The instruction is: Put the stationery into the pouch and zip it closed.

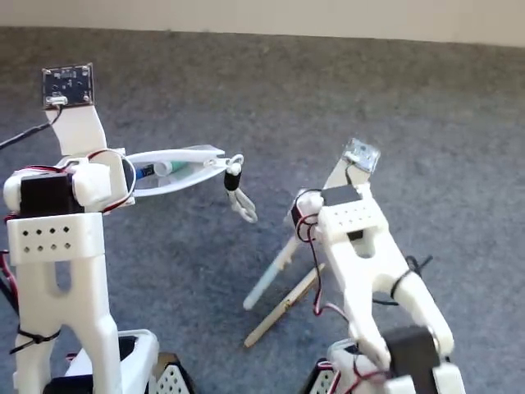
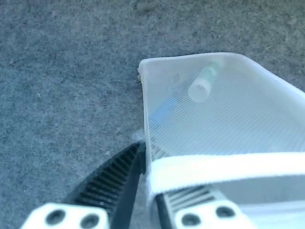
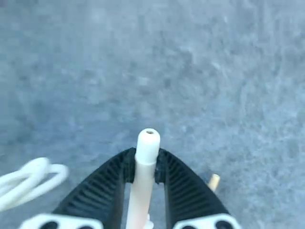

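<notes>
Grey carpet [image 1: 410,98] from above: a translucent pouch [image 1: 187,168] and a white pen [image 1: 267,279] are held in the grippers, and a wooden pencil [image 1: 281,310] lies on the carpet. Left wrist: the left gripper [image 2: 145,162] is clamped on the pouch's white edge band, with a capped pen [image 2: 202,86] inside. Right wrist: the right gripper [image 3: 145,155] pinches the white pen.

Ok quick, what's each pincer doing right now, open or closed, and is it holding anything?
Left pincer: closed on the edge of the pouch.
Right pincer: closed on a white pen.
</notes>
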You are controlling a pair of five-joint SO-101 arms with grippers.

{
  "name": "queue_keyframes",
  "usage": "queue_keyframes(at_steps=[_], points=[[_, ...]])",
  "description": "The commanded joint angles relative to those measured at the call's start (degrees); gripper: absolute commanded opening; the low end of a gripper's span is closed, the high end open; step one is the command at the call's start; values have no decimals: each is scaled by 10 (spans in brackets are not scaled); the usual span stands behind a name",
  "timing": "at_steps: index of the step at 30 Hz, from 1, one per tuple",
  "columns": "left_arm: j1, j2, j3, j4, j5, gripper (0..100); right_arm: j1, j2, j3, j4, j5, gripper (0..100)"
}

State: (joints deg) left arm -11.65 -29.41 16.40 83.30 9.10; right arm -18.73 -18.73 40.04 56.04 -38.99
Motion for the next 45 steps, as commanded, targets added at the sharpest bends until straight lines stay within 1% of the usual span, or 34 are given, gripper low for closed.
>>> queue_keyframes(at_steps=[1,7,11,12,15,22,24,28,37,45], points=[[7,7,4,-10,3,5,4,-76,-12,0,-4,5],[7,8,4,-10,3,5,3,-165,22,0,0,5],[7,8,4,-10,3,5,2,-249,43,0,4,5],[7,8,4,-10,3,5,-1,-273,50,0,14,5],[7,8,4,-10,3,5,-20,-349,76,-2,36,5],[7,8,4,-8,3,5,-83,-509,111,-3,38,5],[7,8,4,-8,3,5,-94,-543,112,-2,55,5],[7,8,4,-8,3,5,-108,-596,112,-2,103,5],[7,8,4,-7,3,5,-176,-644,108,-7,148,5],[7,7,7,-9,3,5,-182,-647,111,-168,210,5]])
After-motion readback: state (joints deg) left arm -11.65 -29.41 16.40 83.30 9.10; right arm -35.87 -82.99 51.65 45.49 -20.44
